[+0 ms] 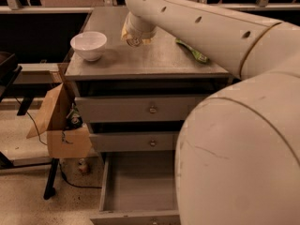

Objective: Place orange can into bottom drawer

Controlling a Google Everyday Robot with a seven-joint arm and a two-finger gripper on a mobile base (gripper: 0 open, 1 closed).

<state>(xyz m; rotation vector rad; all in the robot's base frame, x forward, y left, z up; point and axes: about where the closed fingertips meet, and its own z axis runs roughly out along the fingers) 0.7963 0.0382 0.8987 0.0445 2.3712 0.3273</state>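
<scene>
My gripper (pixel 134 33) hangs from the big white arm over the grey cabinet top (pixel 154 62), right of the white bowl. It is shut on the orange can (pixel 134 41). The can's silver end faces the camera and my gripper's yellowish fingers show at its sides, so it is tilted and held just above the top. The bottom drawer (pixel 108 182) is pulled open below the front of the cabinet, and the part of its plain grey inside that shows is bare. The arm's large body hides the drawer's right part.
A white bowl (pixel 89 45) stands at the top's left front. A green snack bag (pixel 193 52) lies to the right. Two shut drawers with small knobs (pixel 152 109) sit above the open one. A cardboard box (pixel 60 125) stands at the left.
</scene>
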